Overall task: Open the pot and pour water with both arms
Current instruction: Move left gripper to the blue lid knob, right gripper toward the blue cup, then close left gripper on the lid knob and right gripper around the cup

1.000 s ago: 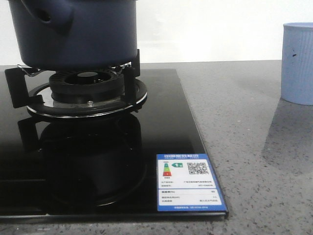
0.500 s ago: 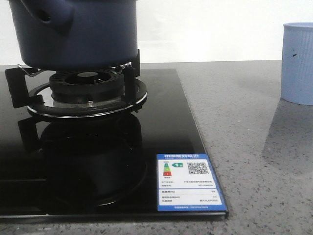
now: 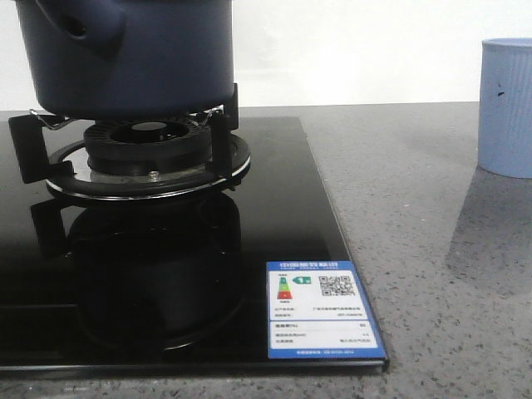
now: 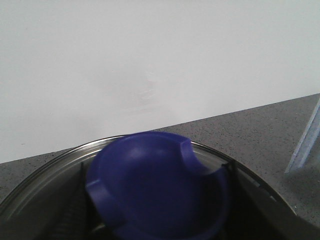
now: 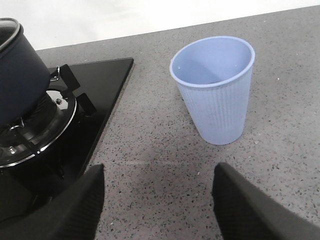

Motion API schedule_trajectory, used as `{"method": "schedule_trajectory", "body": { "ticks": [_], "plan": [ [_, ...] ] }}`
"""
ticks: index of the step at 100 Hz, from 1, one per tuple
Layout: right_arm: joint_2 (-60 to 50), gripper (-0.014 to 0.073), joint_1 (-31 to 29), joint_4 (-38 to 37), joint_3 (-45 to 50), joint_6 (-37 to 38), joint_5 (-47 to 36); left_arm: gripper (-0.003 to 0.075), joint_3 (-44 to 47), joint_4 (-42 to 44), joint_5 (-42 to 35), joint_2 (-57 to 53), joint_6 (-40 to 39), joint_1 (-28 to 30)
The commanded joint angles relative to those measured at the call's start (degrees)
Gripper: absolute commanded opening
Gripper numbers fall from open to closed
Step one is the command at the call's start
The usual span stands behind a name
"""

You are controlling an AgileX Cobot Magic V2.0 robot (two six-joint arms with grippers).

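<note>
Nothing moved since earlier, pot (image 3: 125,58) on burner (image 3: 148,154), right gripper (image 5: 157,200) spread near cup (image 5: 216,87), left gripper's state unclear.

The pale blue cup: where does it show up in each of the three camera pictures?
Front view: the cup stands at the far right edge, on the grey counter.
Left wrist view: only a blurred pale sliver at the right edge, perhaps the cup; I cannot tell.
Right wrist view: the cup is upper centre-right, upright.
Shared landmark: the dark blue pot on the burner.
</note>
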Motion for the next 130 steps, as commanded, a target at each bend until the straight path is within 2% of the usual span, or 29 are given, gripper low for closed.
{"method": "schedule_trajectory", "body": {
  "ticks": [1,17,34,67,88,115,130],
  "plan": [
    [0.9,0.0421,-0.12,0.9,-1.79,-0.54,-3.89,0.0403,-2.06,0.4,-5.7,-4.28,0.0,-0.12],
    [0.9,0.0421,-0.12,0.77,-0.17,-5.13,-5.56,0.0403,-2.06,0.4,-5.7,-9.28,0.0,-0.12],
    [0.9,0.0421,-0.12,0.77,3.55,-5.38,-11.29,0.0403,-2.06,2.54,-5.42,-14.14,0.0,0.67],
    [1.98,0.0421,-0.09,0.77,11.99,-5.53,-26.57,0.0403,-2.06,3.65,1.42,-20.22,0.0,9.05],
    [10.27,0.0421,1.13,0.44,12.88,-5.53,-33.01,0.0403,-2.06,3.65,1.7,-22.55,0.0,12.02],
    [24.6,0.0422,6.26,-2.81,12.88,-5.53,-47.48,0.0403,-2.06,3.65,1.7,-23.09,0.0,12.53],
    [32.25,0.0422,7.0,-3.07,12.88,-5.53,-56.6,0.0403,-2.06,3.65,1.7,-23.09,0.0,12.53]
  ]
}}
